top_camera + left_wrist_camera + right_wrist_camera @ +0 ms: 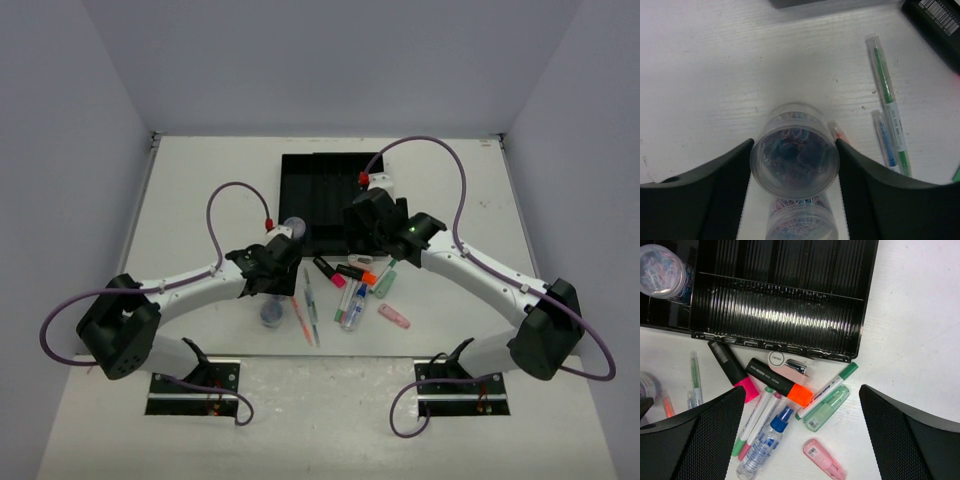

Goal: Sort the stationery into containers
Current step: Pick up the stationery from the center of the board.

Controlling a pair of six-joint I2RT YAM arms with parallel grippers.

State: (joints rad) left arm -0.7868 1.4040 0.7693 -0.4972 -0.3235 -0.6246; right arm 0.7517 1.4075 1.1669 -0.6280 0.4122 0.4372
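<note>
My left gripper is closing on a round clear pot of coloured clips, over the white table. A second pot stands below it, also in the top view. A third pot sits in the black tray at its left front corner. My right gripper is open above the loose pile: pink-tipped black marker, orange-tipped black marker, green-capped marker and pink eraser.
Thin green, blue and orange pens lie right of the pot at my left gripper. A small spray bottle, a green tape dispenser and two thin markers lie in the pile. The tray sits at the back centre.
</note>
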